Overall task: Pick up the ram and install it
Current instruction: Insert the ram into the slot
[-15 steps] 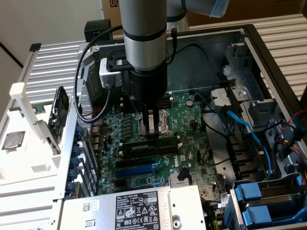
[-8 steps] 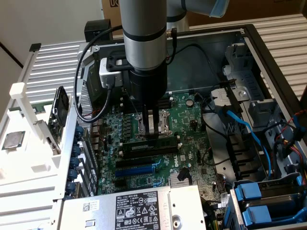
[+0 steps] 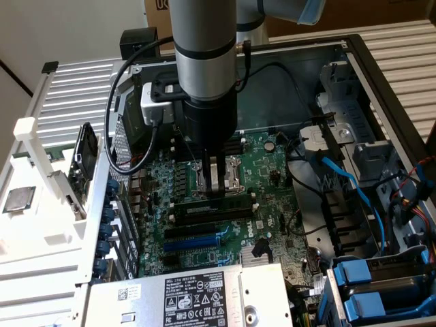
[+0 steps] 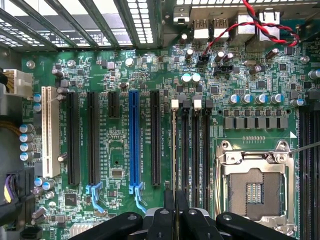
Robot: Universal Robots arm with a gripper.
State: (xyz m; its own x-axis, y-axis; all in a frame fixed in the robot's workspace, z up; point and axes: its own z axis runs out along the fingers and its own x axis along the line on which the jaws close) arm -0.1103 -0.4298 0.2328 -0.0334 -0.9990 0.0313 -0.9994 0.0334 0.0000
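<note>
Where the gripper [image 4: 175, 200] hangs low over the motherboard [image 4: 117, 145], its two dark fingers [image 4: 168, 207] are drawn close, pinching the ram [image 4: 174, 150] by its top edge (from the wrist it shows as a thin line). The stick stands upright along the outermost of the black memory slots [image 4: 185, 150], the one farthest from the open processor socket [image 4: 255, 192]. Farther off runs the blue slot [image 4: 133, 140], all inside the open computer case [image 3: 368, 68].
</note>
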